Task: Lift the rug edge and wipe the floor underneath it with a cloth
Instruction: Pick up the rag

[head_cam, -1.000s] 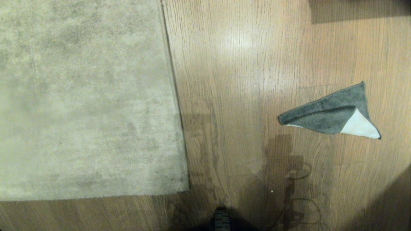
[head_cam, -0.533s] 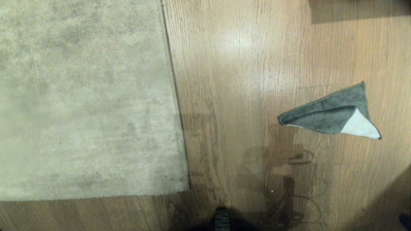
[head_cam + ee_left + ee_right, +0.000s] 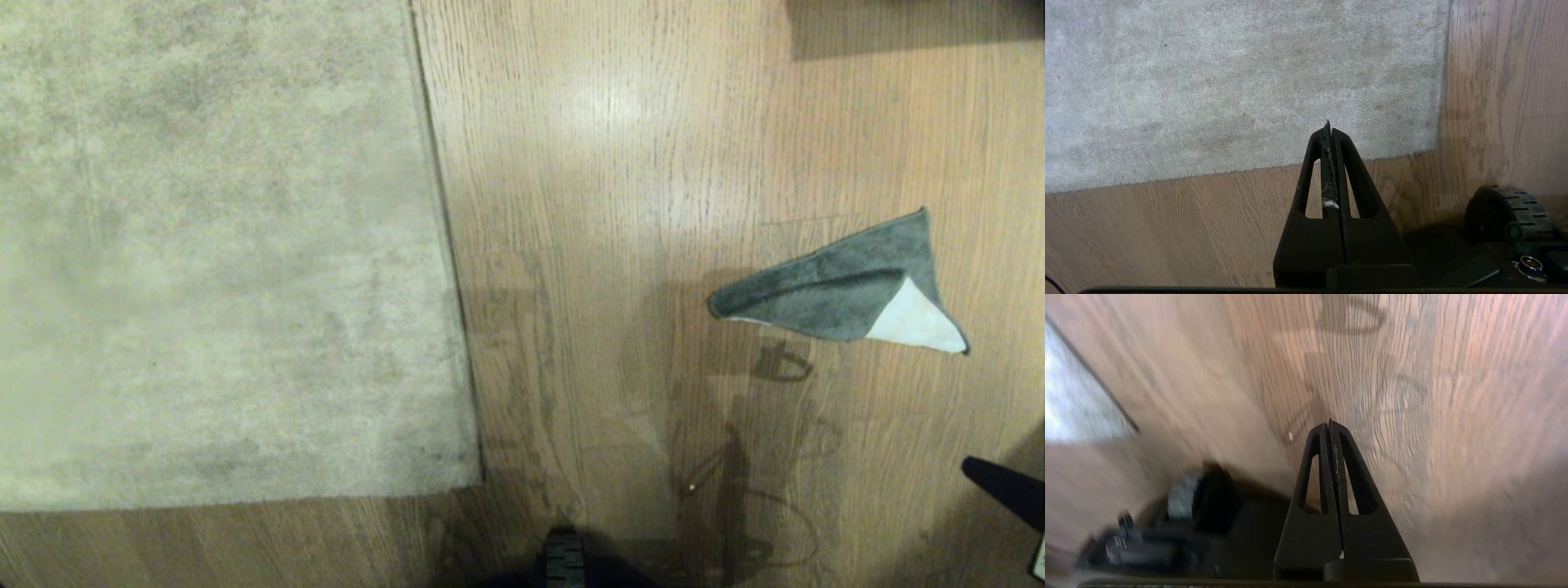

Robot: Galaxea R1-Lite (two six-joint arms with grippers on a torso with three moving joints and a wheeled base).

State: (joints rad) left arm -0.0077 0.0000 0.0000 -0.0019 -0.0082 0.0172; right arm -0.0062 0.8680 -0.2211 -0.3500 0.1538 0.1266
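I note the rug [image 3: 220,245] lying flat at left, its rug edge [image 3: 445,245] down on the floor [image 3: 604,204]. My left gripper [image 3: 1329,130] hangs pressed together, empty. The cloth [image 3: 841,298] lies right. My right gripper [image 3: 1008,486], fingers together, sits near right.

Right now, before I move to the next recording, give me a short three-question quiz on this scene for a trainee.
1. True or false: the cloth lies on the rug.
2. Which gripper shows at the head view's lower right corner? A) left gripper B) right gripper C) neither
3. Fill in: both grippers' jaws are ____, holding nothing.

Key:
1. False; it lies on the bare floor, apart from the rug edge, dark side up with one pale corner folded over.
2. B; the left shows only in its wrist view, hanging near the rug's corner.
3. Shut.
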